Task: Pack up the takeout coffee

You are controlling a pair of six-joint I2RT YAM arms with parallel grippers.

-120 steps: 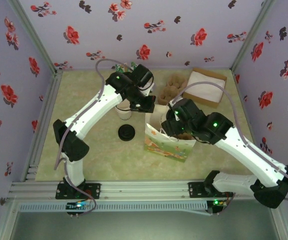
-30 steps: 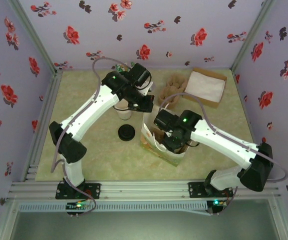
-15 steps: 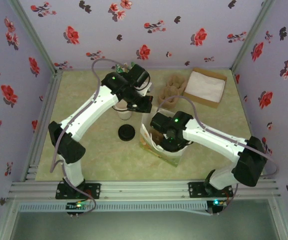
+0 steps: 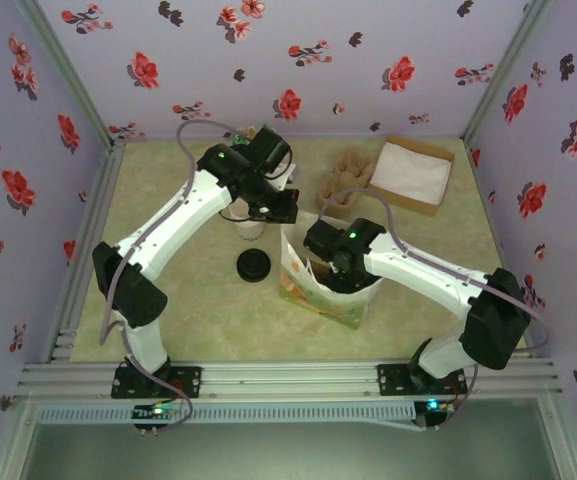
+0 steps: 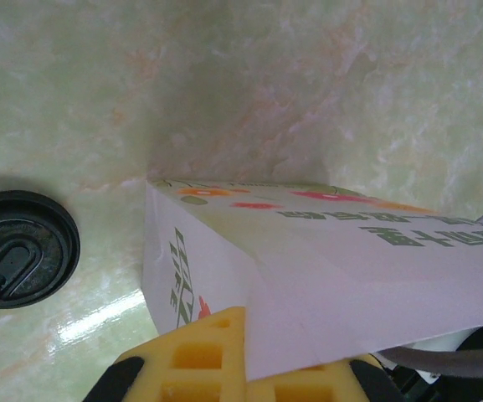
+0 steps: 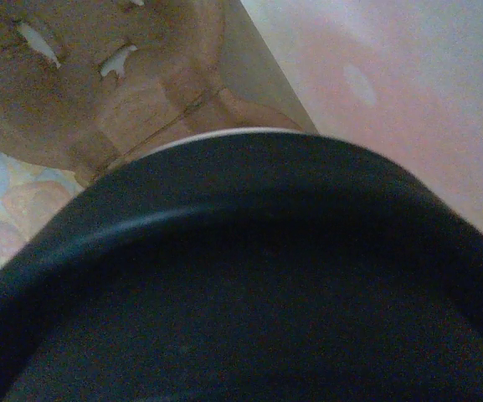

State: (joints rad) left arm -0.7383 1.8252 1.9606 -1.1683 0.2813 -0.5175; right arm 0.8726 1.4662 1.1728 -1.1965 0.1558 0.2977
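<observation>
Coffee (image 6: 249, 276), dark lid up, hangs inside the bag (image 4: 330, 300) in the wide grasp of the right hand (image 4: 344, 268), just above a pulp carrier (image 6: 99, 84) lying in the bag. Left hand (image 5: 245, 343) is clenched on the bag's rim at its far-left corner, yellow fingers (image 5: 199, 356) pinching the paper. Loose black lid (image 4: 253, 266) lies on the bench (image 4: 168, 300) beside the bag.
</observation>
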